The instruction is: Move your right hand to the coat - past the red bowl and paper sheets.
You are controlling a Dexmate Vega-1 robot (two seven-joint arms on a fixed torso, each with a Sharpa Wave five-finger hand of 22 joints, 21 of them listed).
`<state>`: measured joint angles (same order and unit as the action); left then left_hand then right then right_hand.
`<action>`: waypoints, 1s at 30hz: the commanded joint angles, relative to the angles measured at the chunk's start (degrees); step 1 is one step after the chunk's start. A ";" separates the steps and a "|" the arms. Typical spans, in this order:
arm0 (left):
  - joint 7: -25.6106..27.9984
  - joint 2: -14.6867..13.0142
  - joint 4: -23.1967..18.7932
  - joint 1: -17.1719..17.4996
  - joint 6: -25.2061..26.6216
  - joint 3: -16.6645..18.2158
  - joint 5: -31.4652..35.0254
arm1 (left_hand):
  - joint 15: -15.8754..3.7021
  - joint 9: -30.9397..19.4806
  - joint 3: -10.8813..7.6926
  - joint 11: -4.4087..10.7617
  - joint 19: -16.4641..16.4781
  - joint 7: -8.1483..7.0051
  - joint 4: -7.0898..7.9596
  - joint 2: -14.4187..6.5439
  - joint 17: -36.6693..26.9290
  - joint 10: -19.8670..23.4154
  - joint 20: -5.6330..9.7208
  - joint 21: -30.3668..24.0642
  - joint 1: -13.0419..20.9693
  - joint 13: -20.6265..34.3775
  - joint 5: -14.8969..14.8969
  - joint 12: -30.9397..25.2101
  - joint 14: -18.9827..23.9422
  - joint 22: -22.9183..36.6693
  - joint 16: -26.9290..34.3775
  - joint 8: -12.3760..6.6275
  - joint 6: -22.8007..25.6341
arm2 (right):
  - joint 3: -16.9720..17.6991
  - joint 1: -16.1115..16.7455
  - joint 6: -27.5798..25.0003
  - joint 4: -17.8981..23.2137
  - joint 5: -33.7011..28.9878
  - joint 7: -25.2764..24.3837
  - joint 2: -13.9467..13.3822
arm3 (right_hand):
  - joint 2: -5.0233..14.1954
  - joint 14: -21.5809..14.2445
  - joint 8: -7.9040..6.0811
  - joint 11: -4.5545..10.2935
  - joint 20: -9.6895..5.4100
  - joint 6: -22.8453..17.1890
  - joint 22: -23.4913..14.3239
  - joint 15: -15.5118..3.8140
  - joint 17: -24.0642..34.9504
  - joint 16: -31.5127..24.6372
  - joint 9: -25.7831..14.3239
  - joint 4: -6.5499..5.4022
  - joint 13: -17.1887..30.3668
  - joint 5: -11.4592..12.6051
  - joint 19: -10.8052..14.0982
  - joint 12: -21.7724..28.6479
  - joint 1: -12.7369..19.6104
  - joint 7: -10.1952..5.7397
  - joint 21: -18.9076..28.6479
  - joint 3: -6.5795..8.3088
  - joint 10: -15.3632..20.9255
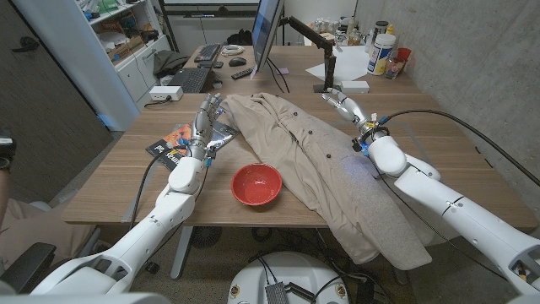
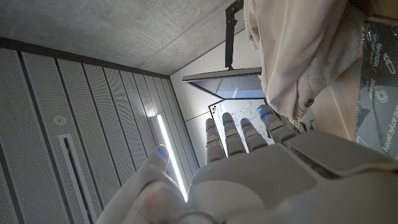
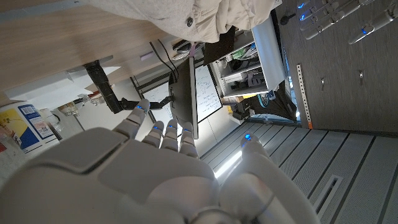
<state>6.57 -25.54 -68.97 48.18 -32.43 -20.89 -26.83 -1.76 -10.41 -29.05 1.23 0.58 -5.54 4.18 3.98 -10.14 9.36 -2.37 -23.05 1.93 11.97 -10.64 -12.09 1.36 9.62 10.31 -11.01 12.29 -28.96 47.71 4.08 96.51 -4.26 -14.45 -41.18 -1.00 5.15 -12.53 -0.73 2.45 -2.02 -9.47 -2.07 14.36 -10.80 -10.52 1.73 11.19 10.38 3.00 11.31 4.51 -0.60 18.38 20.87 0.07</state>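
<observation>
The coat [image 1: 329,165] lies spread across the table [image 1: 118,181] from its middle to the near right edge, where the hem hangs over, with the red bowl [image 1: 256,184] touching its left edge. The right hand [image 1: 344,105] hovers by the coat's far right edge, fingers apart and holding nothing, bare wood to its right. The left hand [image 1: 207,118] stands at the collar's left side over a magazine [image 1: 177,142], fingers straight and seemingly close together.

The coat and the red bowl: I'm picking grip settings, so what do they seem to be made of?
The coat looks like soft woven cloth, beige and matte: it drapes in folds over the table's edge and has sewn buttons. The red bowl looks like glossy plastic or glazed ceramic: smooth, rigid, with a light sheen; which one, the pictures leave open.
</observation>
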 commanded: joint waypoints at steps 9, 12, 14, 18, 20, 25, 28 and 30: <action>-0.15 0.09 0.00 0.04 0.18 0.13 -0.47 | -0.71 -0.09 -0.02 -0.13 0.14 0.13 -0.31 0.07 -0.20 0.15 -0.30 0.38 0.40 0.06 -0.48 -0.16 -0.22 0.13 0.30 0.02 0.37 | -2.26 -0.92 -5.26 3.86 -9.71 -0.66 -1.97 | -0.67 1.37 0.50 0.38 0.05 0.86 -0.18 -0.61 -0.33 0.18 -0.32 0.57 0.05 0.02 -0.17 -0.48 0.05 -0.01 -0.75 -0.25 -1.41; -0.17 0.06 0.04 0.02 0.12 0.11 -0.38 | -0.72 -0.09 0.00 -0.13 0.14 0.12 -0.32 0.07 -0.20 0.18 -0.34 0.45 0.39 0.05 -0.48 -0.18 -0.22 0.13 0.31 0.01 0.40 | -2.59 -0.99 -5.74 4.28 -11.03 -0.75 -2.16 | -1.01 1.79 0.74 0.34 0.14 1.25 -0.18 -0.52 -0.42 0.16 -0.34 0.51 0.05 -0.01 -0.52 -0.55 -0.37 -0.05 -1.15 -0.61 -1.82; -0.17 0.07 0.05 0.02 0.11 0.11 -0.37 | -0.74 -0.09 0.02 -0.12 0.15 0.13 -0.32 0.07 -0.20 0.18 -0.33 0.49 0.39 0.04 -0.48 -0.18 -0.24 0.13 0.30 0.02 0.39 | -2.54 -0.96 -5.78 4.29 -11.13 -0.72 -2.11 | -1.19 1.92 0.81 0.31 0.13 1.34 -0.18 -0.57 -0.46 0.12 -0.34 0.47 0.04 -0.02 -0.58 -0.61 -0.59 -0.08 -1.31 -0.80 -2.13; -0.20 0.10 0.04 0.03 0.08 0.12 -0.43 | -0.75 -0.09 0.06 -0.06 0.18 0.14 -0.33 0.06 -0.20 0.20 -0.34 0.63 0.37 0.02 -0.48 -0.20 -0.24 0.14 0.32 0.03 0.40 | -3.33 -1.04 -7.39 5.49 -14.11 -0.96 -2.46 | -1.43 2.20 0.92 0.36 0.16 1.52 -0.18 -0.53 -0.52 0.11 -0.36 0.42 0.04 -0.03 -0.67 -0.67 -0.88 -0.13 -1.54 -1.06 -2.51; -0.20 0.10 0.05 0.02 0.07 0.12 -0.43 | -0.79 -0.09 0.07 -0.14 0.20 0.13 -0.33 0.06 -0.20 0.13 -0.32 0.68 0.36 0.01 -0.47 -0.18 -0.24 0.14 0.32 0.04 0.38 | -3.28 -1.00 -7.47 5.52 -14.23 -0.92 -2.41 | -1.49 2.23 0.95 0.33 0.15 1.56 -0.18 -0.52 -0.54 0.10 -0.36 0.42 0.04 -0.03 -0.68 -0.66 -0.93 -0.09 -1.58 -1.11 -2.52; -0.06 0.07 0.02 0.05 0.08 0.16 -0.35 | -0.69 -0.10 0.12 -0.21 0.17 0.09 -0.34 0.05 -0.20 0.04 -0.45 0.86 0.33 -0.01 -0.47 -0.17 -0.23 0.15 0.34 0.07 0.34 | -3.90 -0.83 -10.60 7.05 -17.41 -1.59 -2.29 | -2.38 2.42 1.16 -0.06 0.67 1.97 -0.17 -0.08 -0.75 0.02 -0.36 0.74 0.03 -0.02 -0.69 -0.58 -1.00 0.20 -1.97 -1.58 -2.74; -0.02 0.13 0.12 0.02 0.06 0.28 -0.54 | -0.66 -0.10 0.15 -0.11 0.17 0.05 -0.34 0.04 -0.20 0.09 -0.49 0.98 0.32 -0.03 -0.47 -0.20 -0.20 0.15 0.37 0.09 0.30 | -4.13 -0.83 -11.01 7.34 -18.38 -1.79 -2.30 | -2.76 2.49 1.25 -0.25 0.75 2.19 -0.17 0.16 -0.85 -0.01 -0.36 0.93 0.03 -0.01 -0.62 -0.57 -0.95 0.36 -2.12 -1.76 -2.88; 0.84 0.16 0.34 -0.04 -0.11 0.60 -0.21 | -0.63 -0.10 0.18 -0.19 0.25 0.10 -0.34 0.03 -0.21 0.18 -0.48 1.04 0.31 -0.04 -0.47 -0.25 -0.19 0.15 0.37 0.09 0.30 | -4.37 -0.93 -11.49 7.51 -19.16 -1.80 -2.28 | -2.93 2.55 1.28 -0.39 0.82 2.25 -0.17 0.18 -0.90 -0.02 -0.36 1.03 0.02 0.01 -0.59 -0.57 -0.90 0.51 -2.20 -1.84 -2.95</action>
<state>6.44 -25.48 -68.97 48.22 -32.33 -20.75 -27.21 -1.76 -10.41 -28.82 1.23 0.58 -5.53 3.95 3.98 -10.28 9.36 -2.37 -22.20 1.93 11.99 -10.64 -12.09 1.37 9.62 10.32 -11.02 12.28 -32.27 46.86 -4.27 102.33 -18.72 -15.65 -43.35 -3.17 7.09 -11.58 -0.72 2.66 -0.18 -9.47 -1.97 13.42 -10.80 -10.81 2.68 11.20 10.38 2.38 10.98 3.66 0.01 16.29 19.44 -2.59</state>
